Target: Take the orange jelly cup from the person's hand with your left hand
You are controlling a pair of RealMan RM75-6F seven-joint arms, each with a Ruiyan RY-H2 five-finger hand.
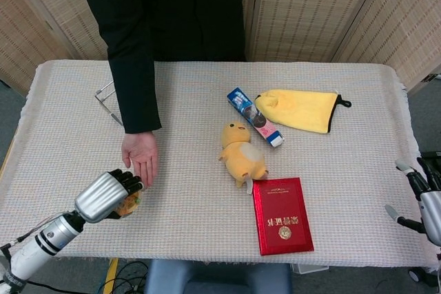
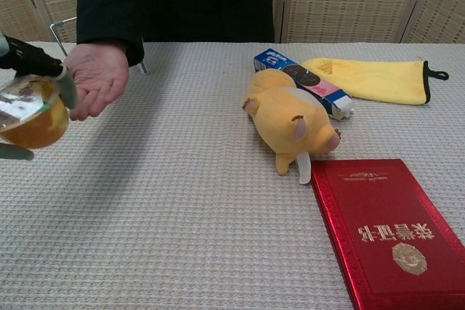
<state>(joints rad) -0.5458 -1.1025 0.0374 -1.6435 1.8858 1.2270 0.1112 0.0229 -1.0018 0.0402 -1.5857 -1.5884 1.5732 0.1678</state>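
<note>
My left hand (image 1: pixel 109 195) grips the orange jelly cup (image 1: pixel 129 204), fingers wrapped over its top, near the table's front left edge. In the chest view the cup (image 2: pixel 29 117) hangs at the far left with my dark fingers (image 2: pixel 33 63) above it. The person's hand (image 1: pixel 140 157) is palm-up and empty, just behind the cup and apart from it; it also shows in the chest view as the person's hand (image 2: pixel 96 76). My right hand (image 1: pixel 422 201) stays off the table's right edge with fingers apart, holding nothing.
A yellow plush chick (image 1: pixel 242 154) lies mid-table, with a red booklet (image 1: pixel 282 215) in front of it. A blue cookie box (image 1: pixel 254 116) and a yellow cloth (image 1: pixel 298 109) lie behind. A metal stand (image 1: pixel 108 94) sits at the back left beside the person's arm.
</note>
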